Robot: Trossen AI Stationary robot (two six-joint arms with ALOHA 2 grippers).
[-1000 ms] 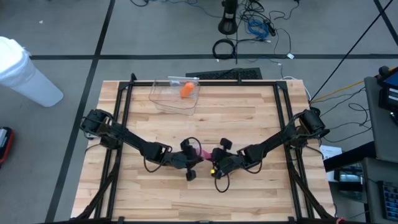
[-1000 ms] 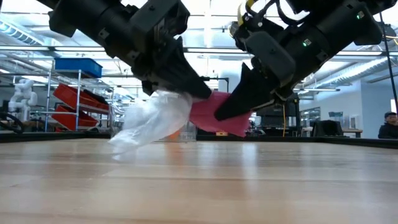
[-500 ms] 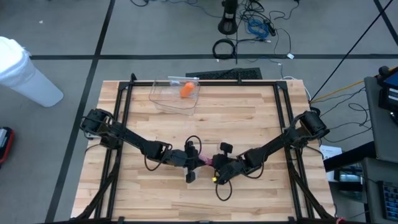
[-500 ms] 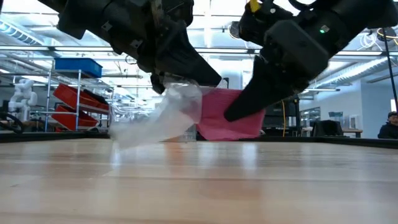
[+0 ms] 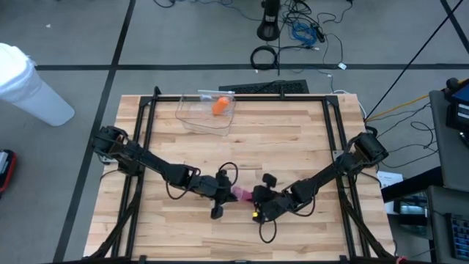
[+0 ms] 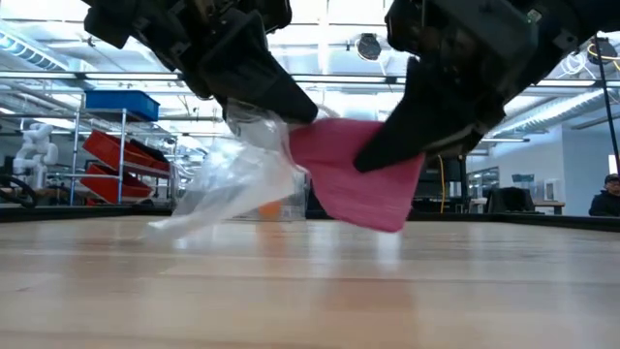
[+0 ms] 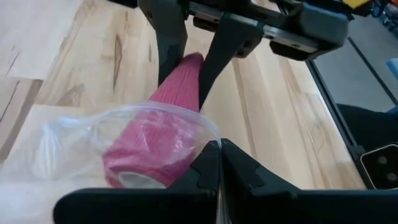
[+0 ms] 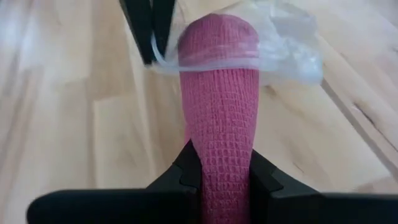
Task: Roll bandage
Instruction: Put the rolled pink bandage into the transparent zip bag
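- From high up, the two dark arms meet near the front middle of the wooden desk (image 5: 293,139). The left pincer (image 5: 227,192) and the right pincer (image 5: 253,196) are very close, with a small bit of pink bandage (image 5: 241,193) between them.
- The high view also shows a clear plastic box (image 5: 205,114) far back on the desk, well apart from the arms, with an orange thing (image 5: 219,105) inside it. No other view shows this box clearly.
- The low view shows something the high view does not: the pink bandage (image 6: 354,179) is up in the air, off the desk. A clear plastic bag (image 6: 237,184) hangs from one end of it, and the bag's loose end droops down to the desk.
- In the low view the left pincer (image 6: 281,107) comes in from the top left and the right pincer (image 6: 387,150) from the top right.
- The left wrist view shows the left pincer (image 7: 219,155) squeezed shut on the edge of the clear bag (image 7: 93,143). The roll end of the bandage (image 7: 149,149) sits inside the bag.
- The right wrist view shows the right pincer (image 8: 222,171) closed tight on the flat pink bandage (image 8: 219,106), which runs away from it into the bag (image 8: 280,43).
- Far back in the low view there are red bins (image 6: 126,155) on a shelf and a person (image 6: 607,197) at the right edge.
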